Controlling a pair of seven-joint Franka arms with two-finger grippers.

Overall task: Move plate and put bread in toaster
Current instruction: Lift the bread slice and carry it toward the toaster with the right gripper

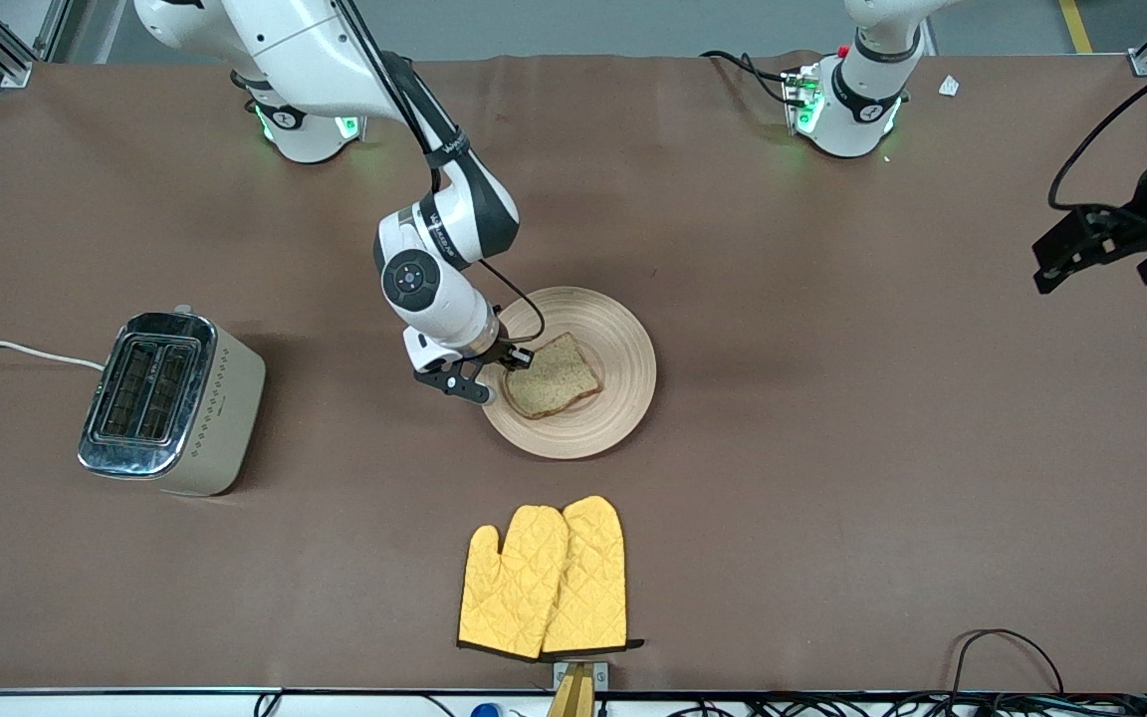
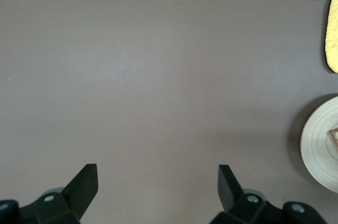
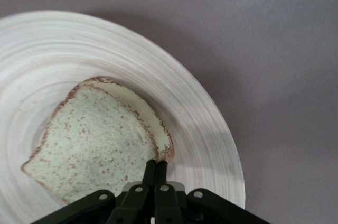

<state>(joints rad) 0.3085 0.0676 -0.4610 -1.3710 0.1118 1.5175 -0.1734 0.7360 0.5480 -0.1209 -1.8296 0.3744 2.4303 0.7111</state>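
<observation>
Bread lies on the plate, toward the side facing the toaster, at about the middle of the table.

Table: brown covering, carrying everything below.

Toaster: stands toward the right arm's end of the table, well apart from the plate, its two slots facing up and a white cord trailing off the edge.

Plate: wide, shallow and stiff; probably light, and likely to slide on the covering if pushed at its rim.

Oven mitts: a yellow pair, nearer the front camera than the plate.

Bread: a single thin slice, light, soft and easily crushed or torn. The crust is judged the firmest place to hold; a pinch across the thickness at one edge leaves the rest of the slice free to hang and drop into a slot. A hard squeeze would dent the crumb, and a shallow bite may let the slice flop or slip.

Right end effector: down at the plate, fingers clenched together on the edge of the bread nearest the toaster; the right wrist view shows the crust caught between the tips.

Left end effector: released, jaws spread wide, empty, waiting over bare table toward the left arm's end.
</observation>
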